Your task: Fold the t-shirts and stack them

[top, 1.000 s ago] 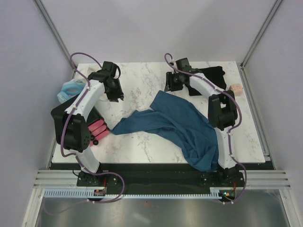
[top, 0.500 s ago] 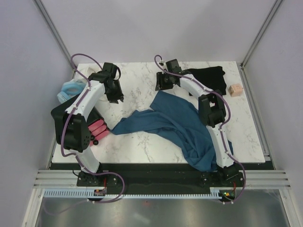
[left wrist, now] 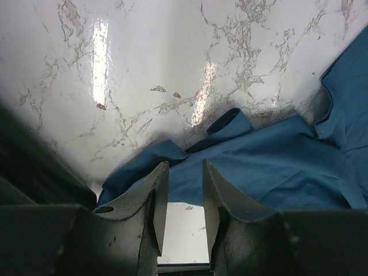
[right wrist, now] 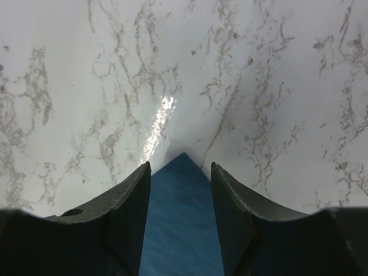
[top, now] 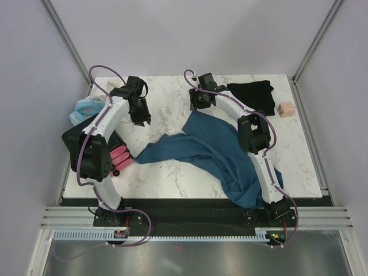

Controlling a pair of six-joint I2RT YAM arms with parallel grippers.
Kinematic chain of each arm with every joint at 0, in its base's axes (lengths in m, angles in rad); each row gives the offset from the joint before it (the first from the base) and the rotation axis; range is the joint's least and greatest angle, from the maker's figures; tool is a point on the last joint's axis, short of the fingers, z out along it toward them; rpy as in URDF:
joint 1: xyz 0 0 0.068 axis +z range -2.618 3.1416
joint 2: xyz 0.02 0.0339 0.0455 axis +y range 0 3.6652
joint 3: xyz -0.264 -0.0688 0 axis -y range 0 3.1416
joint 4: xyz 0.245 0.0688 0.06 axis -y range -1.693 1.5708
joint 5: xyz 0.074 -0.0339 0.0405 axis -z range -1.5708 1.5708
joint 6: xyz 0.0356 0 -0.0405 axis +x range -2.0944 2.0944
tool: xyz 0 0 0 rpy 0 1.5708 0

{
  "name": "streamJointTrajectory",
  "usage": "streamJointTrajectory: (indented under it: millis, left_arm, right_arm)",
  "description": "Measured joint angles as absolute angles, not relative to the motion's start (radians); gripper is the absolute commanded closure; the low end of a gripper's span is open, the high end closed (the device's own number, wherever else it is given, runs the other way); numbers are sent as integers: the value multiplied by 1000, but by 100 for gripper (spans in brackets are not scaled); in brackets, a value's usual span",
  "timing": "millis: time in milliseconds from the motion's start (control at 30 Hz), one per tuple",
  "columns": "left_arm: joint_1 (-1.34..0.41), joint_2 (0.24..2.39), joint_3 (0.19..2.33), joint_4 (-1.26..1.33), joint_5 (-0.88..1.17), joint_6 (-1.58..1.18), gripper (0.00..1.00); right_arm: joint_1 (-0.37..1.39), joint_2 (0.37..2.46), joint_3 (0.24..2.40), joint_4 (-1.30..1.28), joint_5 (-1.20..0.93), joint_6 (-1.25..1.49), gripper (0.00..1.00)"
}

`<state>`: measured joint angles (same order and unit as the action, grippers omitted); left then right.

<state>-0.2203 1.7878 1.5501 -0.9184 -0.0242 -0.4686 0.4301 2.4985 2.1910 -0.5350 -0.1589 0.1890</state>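
On the marble table [top: 164, 179], the dark teal-blue t-shirt [top: 221, 150] lies unfolded and wrinkled. It runs from a pointed corner near the far centre down to the near right edge, and one part stretches to the left. The black t-shirt [top: 253, 95] lies folded flat at the far right, apart from the teal one.

The top view gives this whole layout, but it hides the fingertips. The right wrist view shows them: the right gripper [right wrist: 180, 167] stands with its fingers [right wrist: 129, 210] partly open, and the pointed corner of the teal shirt is seen between them. I cannot tell if they touch the cloth. In the left wrist view, the left gripper [left wrist: 184, 164] has a narrow gap that holds nothing. Bare marble shows through the gap, and a folded edge of the teal shirt lies just ahead.

The right arm rises from its base at the near right, crosses over the teal shirt and bends left toward the far centre. The left arm has its elbow over the left edge, and its forearm reaches forward and inward.

A pale blue ring-shaped item [top: 85, 109] lies at the left edge. Pink pieces [top: 119, 156] sit beside the left arm. A small pinkish block [top: 285, 108] is near the black shirt.
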Motion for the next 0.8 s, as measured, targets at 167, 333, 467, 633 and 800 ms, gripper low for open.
streamJointTrajectory:
  millis: [167, 333, 467, 633, 800]
  left_arm:
    - [-220, 1790, 1551, -919, -24, -464, 63]
    - [-220, 1791, 1556, -921, -24, -462, 63]
    - [-220, 1793, 1564, -922, -24, -461, 63]
    - [-220, 1806, 1570, -922, -24, -461, 63]
    - [-220, 1811, 1570, -926, -25, -461, 63]
  right_arm:
    - [430, 2515, 2189, -547, -122, 175, 46]
    - [427, 2516, 2189, -550, -125, 175, 46]
    - [426, 2516, 2189, -555, -136, 174, 46]
    - [433, 2512, 2177, -550, -137, 157, 47]
    - [451, 2502, 2157, -544, -135, 142, 53]
